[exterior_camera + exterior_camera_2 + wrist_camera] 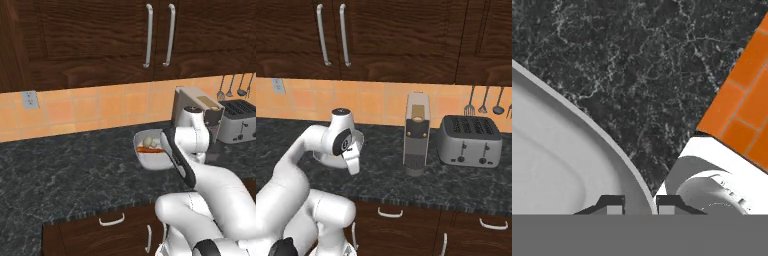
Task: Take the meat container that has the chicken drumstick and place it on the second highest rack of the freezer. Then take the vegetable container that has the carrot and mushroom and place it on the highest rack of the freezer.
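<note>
Worktop (pixel 65 175) of dark marble runs under the jaws (pixel 640 204), and held up above it is one white tray (pixel 150 159) holding one carrot (pixel 150 149) and one mushroom (pixel 148 142). Seen from the hand, the tray's rim (pixel 597 131) passes right between the two fingertips (pixel 614 204), one tip over the tray's inside and one outside it, with my white base behind. The jaws stand slightly apart, straddling that rim; whether they press on it I cannot tell.

My judgement is that the grasp on this rim is in hand, with the carry to the freezer's top shelf yet to come.

Risks from here: a thin, curved rim gives little to bite on, so the tray may pivot or slip out while lifted, tipping the loose carrot and mushroom. A descent too deep would jam a fingertip on the worktop.

Beyond the jaws stand one coffee machine (pixel 417 134) and one toaster (pixel 470 141); a swing that way could clip the machine, which is close.
</note>
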Controlling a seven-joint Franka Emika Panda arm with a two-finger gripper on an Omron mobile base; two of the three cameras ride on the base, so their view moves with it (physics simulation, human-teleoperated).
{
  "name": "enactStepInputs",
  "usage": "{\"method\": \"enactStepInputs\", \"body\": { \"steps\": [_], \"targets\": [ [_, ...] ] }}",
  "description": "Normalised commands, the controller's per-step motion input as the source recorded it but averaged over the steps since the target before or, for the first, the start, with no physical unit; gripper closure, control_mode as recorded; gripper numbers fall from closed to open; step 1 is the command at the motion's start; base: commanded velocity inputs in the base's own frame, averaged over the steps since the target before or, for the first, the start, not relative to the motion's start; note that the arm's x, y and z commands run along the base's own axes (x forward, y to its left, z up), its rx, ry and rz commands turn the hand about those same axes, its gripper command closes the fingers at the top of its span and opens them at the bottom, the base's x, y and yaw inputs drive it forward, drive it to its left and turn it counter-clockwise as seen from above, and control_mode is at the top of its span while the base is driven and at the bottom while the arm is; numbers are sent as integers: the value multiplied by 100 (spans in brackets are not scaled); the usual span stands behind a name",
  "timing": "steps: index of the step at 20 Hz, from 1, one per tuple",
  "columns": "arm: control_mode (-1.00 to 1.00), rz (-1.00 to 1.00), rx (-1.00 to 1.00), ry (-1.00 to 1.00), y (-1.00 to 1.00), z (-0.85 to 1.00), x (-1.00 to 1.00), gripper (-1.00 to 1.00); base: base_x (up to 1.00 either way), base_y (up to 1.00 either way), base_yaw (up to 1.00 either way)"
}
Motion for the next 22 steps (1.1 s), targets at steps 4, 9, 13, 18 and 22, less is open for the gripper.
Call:
{"method": "enactStepInputs", "body": {
  "steps": [4,9,13,18,22],
  "targets": [
    [-100,-8,0,-8,4,100,-100,100,0,0,0],
    [-100,-8,-1,-15,2,58,-100,100,0,0,0],
    [100,0,0,0,0,0,0,100,-92,-6,-37],
    [100,0,0,0,0,0,0,100,-24,0,-83],
    [100,0,0,0,0,0,0,100,0,0,-100]
  ]
}}
